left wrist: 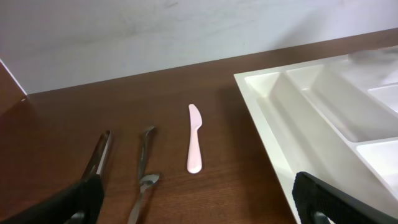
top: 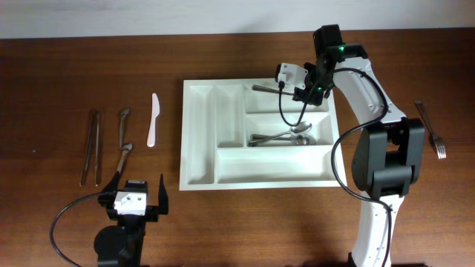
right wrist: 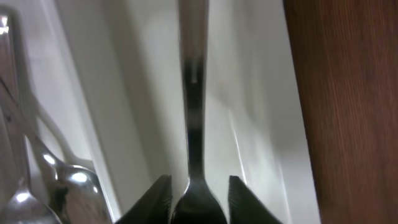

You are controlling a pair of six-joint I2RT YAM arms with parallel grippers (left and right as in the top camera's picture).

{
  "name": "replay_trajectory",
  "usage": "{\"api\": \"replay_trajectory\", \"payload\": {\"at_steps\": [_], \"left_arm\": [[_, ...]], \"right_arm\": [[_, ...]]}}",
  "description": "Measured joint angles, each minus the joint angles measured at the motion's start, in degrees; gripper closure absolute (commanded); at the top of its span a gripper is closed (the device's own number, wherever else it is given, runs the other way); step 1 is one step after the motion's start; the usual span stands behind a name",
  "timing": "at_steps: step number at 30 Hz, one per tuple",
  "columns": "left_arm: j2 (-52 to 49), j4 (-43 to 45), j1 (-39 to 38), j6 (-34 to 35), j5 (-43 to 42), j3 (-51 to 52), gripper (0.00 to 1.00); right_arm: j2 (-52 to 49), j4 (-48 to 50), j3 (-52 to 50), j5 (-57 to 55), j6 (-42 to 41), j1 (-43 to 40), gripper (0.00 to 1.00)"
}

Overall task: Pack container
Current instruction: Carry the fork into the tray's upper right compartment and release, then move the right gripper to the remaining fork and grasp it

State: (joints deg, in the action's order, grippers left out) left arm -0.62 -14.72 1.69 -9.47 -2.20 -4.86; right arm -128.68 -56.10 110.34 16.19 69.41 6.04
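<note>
Right gripper point(right wrist: 198, 190) is opening, releasing metal utensil point(right wrist: 191, 93) into far-right compartment of container point(top: 200, 133) at table centre. Left gripper point(top: 139, 187) wide, empty, near-left beside loose cutlery point(top: 122, 126), likely next pick.

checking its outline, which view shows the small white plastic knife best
The left wrist view: the small white plastic knife lies whole and large on the brown wooden table. Overhead shows the knife whole but small, left of the white plastic cutlery tray. The right wrist view misses it.
</note>
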Motion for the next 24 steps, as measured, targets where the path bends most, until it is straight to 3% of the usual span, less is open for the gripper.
{"api": "replay_trajectory", "payload": {"at_steps": [6,14,18,24], "left_arm": [[0.0,-0.02,0.0,0.0,0.0,0.0,0.01],[0.0,0.0,0.0,0.0,0.0,0.0,0.01],[0.0,0.0,0.0,0.0,0.0,0.0,0.01],[0.0,0.0,0.0,0.0,0.0,0.0,0.01]], "right_arm": [[0.0,1.01,0.0,0.04,-1.33,-0.07,0.44],[0.04,-0.76,4.04,-1.79,-16.65,-3.13,0.37],[0.5,-9.27,12.7,-8.09,-24.81,-9.44,0.31],[1.57,-14.21,15.98,-13.29,-28.11,-21.66,0.31]]}}
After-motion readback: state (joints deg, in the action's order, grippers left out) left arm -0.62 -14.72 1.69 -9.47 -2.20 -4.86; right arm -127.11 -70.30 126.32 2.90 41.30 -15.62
